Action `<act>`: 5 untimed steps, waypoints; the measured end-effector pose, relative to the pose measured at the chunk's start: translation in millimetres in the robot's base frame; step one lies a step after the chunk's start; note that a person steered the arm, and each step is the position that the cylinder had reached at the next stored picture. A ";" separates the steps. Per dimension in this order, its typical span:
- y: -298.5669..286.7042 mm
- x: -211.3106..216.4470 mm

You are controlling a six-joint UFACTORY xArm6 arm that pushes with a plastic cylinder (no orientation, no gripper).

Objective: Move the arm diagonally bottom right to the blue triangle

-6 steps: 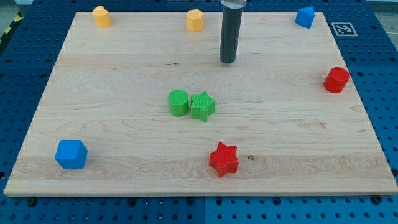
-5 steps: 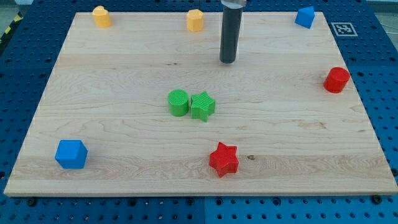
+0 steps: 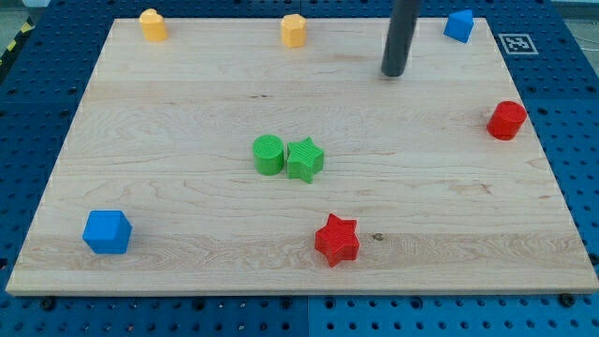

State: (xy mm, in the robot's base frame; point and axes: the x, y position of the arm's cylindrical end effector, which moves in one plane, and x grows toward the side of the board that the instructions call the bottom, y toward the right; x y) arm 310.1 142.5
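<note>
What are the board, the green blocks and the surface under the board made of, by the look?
Board: light wood, matte, with visible grain lines and a small dark knot.
Green cylinder and green star: probably plastic, possibly 3D-printed; faint ridged tops, saturated even colour.
Blue base: looks like a painted or anodised panel with a regular hole grid; material unclear.

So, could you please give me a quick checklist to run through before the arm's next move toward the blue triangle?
1. My tip in view: ok.
2. Blue triangle visible at the view's top right: ok.
3. Tip at the triangle's bottom right: not ok, it sits to its lower left.
4. Tip apart from all blocks: ok.
5. Red cylinder out of the path: ok.
6. Triangle on the board: ok, near the edge.
</note>
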 end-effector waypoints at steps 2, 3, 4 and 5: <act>54.7 -16.0; 87.4 -25.8; 128.4 -36.5; 170.0 -51.6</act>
